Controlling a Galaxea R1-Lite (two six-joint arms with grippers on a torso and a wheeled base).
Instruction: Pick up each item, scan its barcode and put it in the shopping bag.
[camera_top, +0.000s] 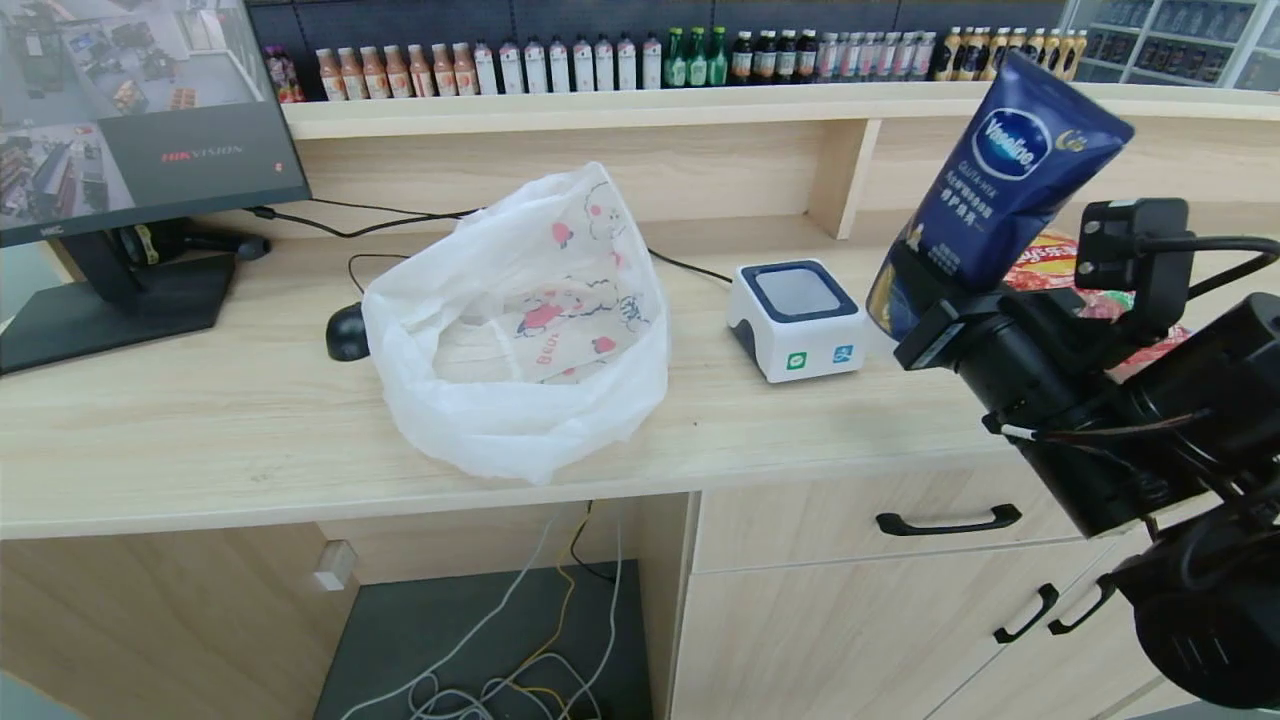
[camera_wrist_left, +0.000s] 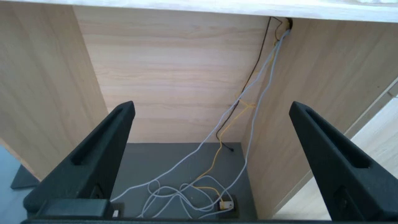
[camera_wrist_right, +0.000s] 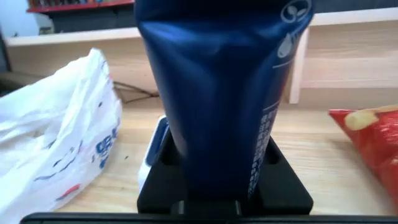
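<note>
Pale wooden worktop (camera_top: 200, 430) carries the scanner (camera_top: 797, 320) and shopping bag (camera_top: 520, 330), while my right end effector (camera_top: 935, 290), clenched low on the blue tube (camera_top: 1010, 170), holds it tilted in the air to the scanner's right, where I judge its slick skin might slip or turn the barcode away.

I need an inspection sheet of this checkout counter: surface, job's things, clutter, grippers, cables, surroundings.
Surface: pale wooden counter, no spill seen.
Job's things: open white shopping bag left of the scanner; blue tube held above the counter; red snack packet lying behind it.
Clutter: mouse beside the bag; monitor at far left.
Grippers: right gripper shut on the blue tube; left gripper open, below the counter.
Cables: black cables behind the bag; white and yellow cables loose under the counter.
Surroundings: bottles on the rear shelf; drawers below.
</note>
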